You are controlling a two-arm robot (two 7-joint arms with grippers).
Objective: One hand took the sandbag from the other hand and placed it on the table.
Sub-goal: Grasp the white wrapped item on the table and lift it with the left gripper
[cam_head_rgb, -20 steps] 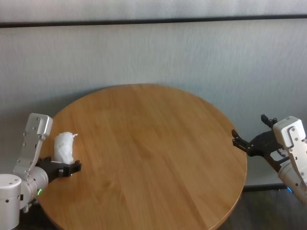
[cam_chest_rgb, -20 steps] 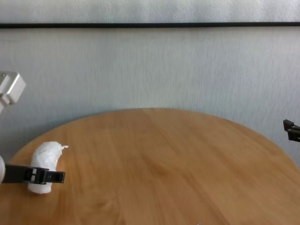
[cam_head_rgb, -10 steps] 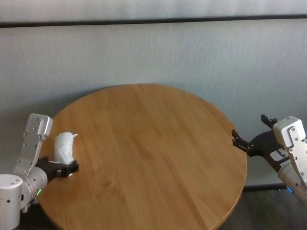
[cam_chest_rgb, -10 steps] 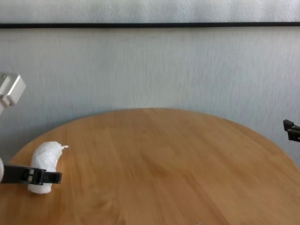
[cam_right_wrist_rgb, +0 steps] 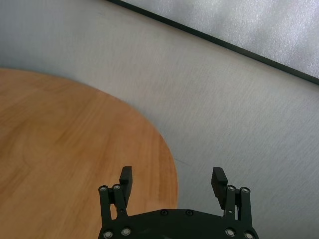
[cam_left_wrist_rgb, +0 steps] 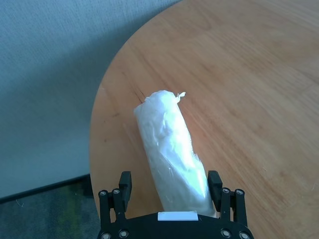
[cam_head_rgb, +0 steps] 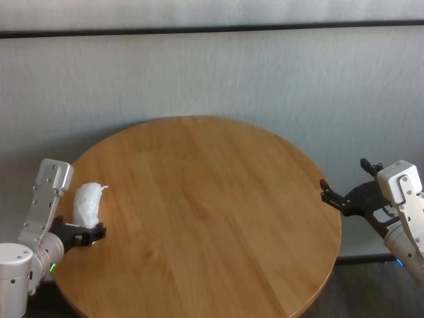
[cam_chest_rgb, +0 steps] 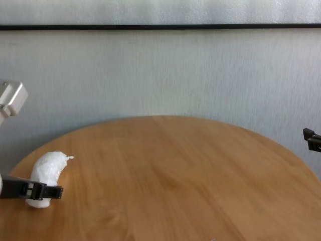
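1. the small white crinkled sandbag (cam_head_rgb: pixel 87 204), loaf-shaped with a tied tip, lies flat near the left rim of the round light-brown wood-grain surface (cam_head_rgb: pixel 199 212). its tied tip points toward the far side of the surface.

2. the left gripper (cam_left_wrist_rgb: pixel 170 185), black, on the silver wrist with the green ring, has barely moved over the last second. a second ago its fingers (cam_left_wrist_rgb: pixel 124 182) sat in about the same place on the bag; now they still flank the bag's near end.

3. those fingers stand fully open. the left wrist view shows a clear gap on one side; on the other the finger sits just beside the bag, and contact there cannot be ruled out. they grip nothing, since the bag rests on the wood by its own weight.

4. the bag's near end has shifted left with the gripper, turning the bag slightly, which suggests the finger pushed it.

5. the right gripper (cam_right_wrist_rgb: pixel 172 183), black, on the wrist with the blue ring, hangs beyond the right rim of the surface, well apart from the bag. its fingers are spread wide and empty, and it has not moved.

6. judged from this, the grasp is still to come; what comes next is likely the left gripper closing on the bag's near end.
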